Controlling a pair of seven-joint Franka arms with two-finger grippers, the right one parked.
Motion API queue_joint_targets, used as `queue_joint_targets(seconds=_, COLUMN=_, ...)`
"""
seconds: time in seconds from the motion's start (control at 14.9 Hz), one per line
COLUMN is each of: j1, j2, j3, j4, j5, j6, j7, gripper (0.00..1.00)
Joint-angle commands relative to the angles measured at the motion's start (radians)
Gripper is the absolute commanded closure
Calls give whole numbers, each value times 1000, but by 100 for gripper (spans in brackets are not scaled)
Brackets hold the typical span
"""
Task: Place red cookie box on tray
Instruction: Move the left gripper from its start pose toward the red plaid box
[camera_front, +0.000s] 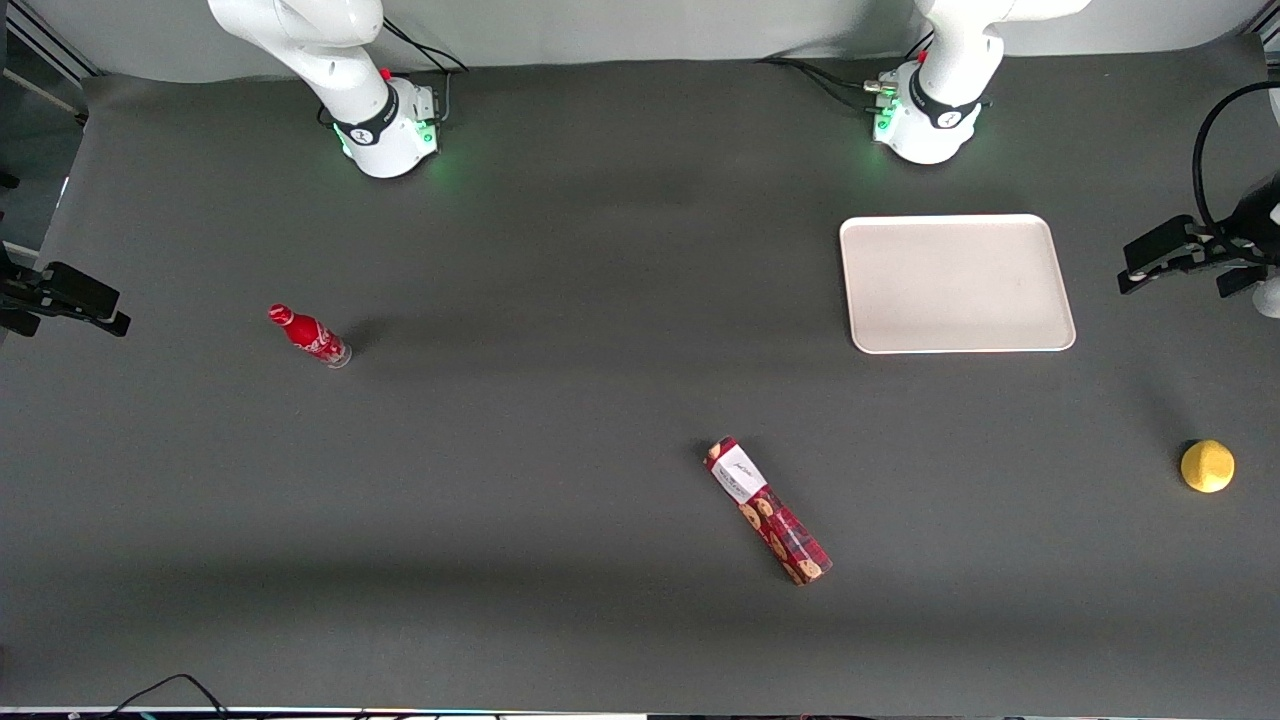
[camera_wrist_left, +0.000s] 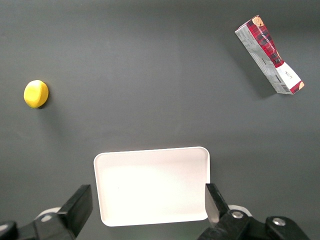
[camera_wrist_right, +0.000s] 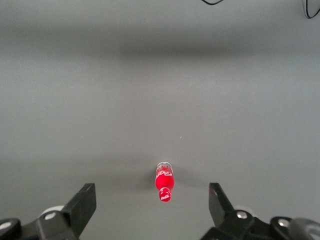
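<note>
We saw the gripper (camera_wrist_left: 145, 210) hang high over the tray (camera_wrist_left: 150, 187), jaws spread, empty, partly cut off. The box (camera_front: 767, 509) lay on the table, nearer the camera, apart.

Robot lab, two bench-mounted arms (camera_front: 380, 110), dark table mat (camera_front: 560, 420)

White script, seemingly Coca-Cola, on the small red bottle (camera_wrist_right: 164, 184); cookie box (camera_front: 767, 509) label illegible.
</note>
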Motion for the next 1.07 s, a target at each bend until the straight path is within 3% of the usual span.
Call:
queue_joint_targets(seconds=0.0, j1=6, j2=1, j3=-3, j4=7, j5=-2, j6=2, j7=4, gripper=0)
queue_joint_targets(seconds=0.47, j1=-45, j2=22, j3=-5, j4=1, j5=-30, j6=11, j7=-39, gripper=0)
queue_joint_targets(seconds=0.6, j1=-59, j2=54, j3=-5, j4=7, j5=-97, j6=54, j7=-196, gripper=0)
queue_joint_targets(seconds=1.01, j1=-198, j2=232, j3=-53, j4=57, j5=-100, j6=250, j7=-543, gripper=0)
